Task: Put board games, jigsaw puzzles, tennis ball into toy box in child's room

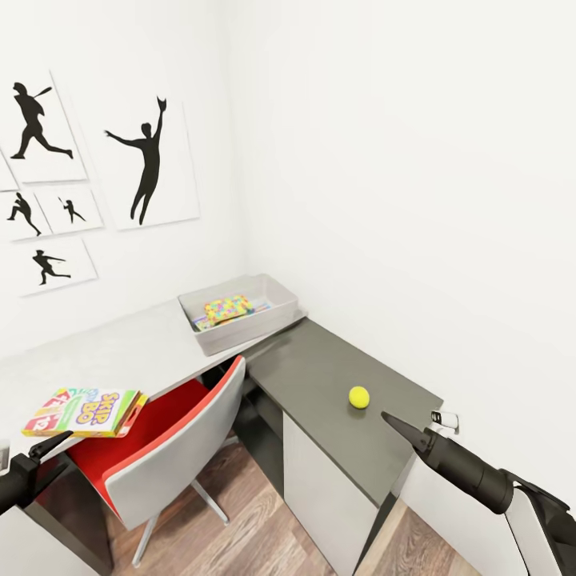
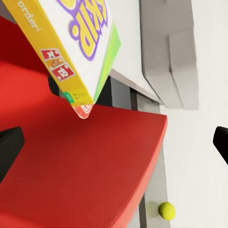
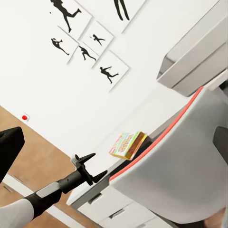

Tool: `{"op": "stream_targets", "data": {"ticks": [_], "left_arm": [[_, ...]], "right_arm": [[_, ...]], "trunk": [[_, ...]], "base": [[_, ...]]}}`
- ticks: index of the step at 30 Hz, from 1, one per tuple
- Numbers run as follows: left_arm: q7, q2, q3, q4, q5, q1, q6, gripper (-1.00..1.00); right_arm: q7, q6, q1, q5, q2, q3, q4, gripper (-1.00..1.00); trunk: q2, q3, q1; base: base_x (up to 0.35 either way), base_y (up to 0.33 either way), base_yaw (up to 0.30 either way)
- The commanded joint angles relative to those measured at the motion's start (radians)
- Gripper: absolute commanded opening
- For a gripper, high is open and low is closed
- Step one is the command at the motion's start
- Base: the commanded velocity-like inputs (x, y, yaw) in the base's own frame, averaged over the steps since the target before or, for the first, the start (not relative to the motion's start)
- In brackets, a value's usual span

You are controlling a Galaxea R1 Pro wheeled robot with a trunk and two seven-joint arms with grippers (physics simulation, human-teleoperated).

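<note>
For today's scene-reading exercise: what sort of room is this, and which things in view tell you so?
Probably a child's bedroom or study corner: sports silhouette pictures on the wall, an L-shaped desk with a red-seated chair, and a grey bin holding a colourful jigsaw.

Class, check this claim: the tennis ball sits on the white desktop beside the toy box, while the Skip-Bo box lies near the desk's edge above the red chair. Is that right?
Not quite. In the head view the tennis ball sits on the lower dark grey section, well apart from the toy box. The rest holds: the Skip-Bo box lies near the white desktop's edge above the red chair.
</note>
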Motion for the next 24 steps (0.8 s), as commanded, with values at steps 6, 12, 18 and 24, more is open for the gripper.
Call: {"op": "stream_targets", "data": {"ticks": [6, 12, 18, 24], "left_arm": [[-0.003, 0.0, 0.005, 0.0, -0.001, -0.001, 0.006, 1.0], [-0.004, 0.0, 0.005, 0.0, -0.001, -0.001, 0.006, 1.0], [-0.004, 0.0, 0.006, 0.0, -0.001, -0.001, 0.006, 1.0], [-0.004, 0.001, 0.009, 0.0, -0.001, -0.001, 0.006, 1.0]], "right_arm": [[0.0, 0.006, -0.001, -0.004, 0.0, 0.0, 0.0, 1.0], [0.0, 0.005, -0.001, -0.004, 0.0, 0.0, 0.0, 1.0], [0.0, 0.005, -0.001, -0.004, 0.0, 0.0, 0.0, 1.0], [0.0, 0.005, -0.001, -0.004, 0.0, 0.0, 0.0, 1.0]], "trunk": [[-0.043, -0.02, 0.023], [-0.05, -0.023, 0.027], [-0.071, -0.033, 0.039], [-0.113, -0.051, 0.062]], "base": [[0.0, 0.0, 0.0], [0.0, 0.0, 0.0], [0.0, 0.0, 0.0], [0.0, 0.0, 0.0]]}}
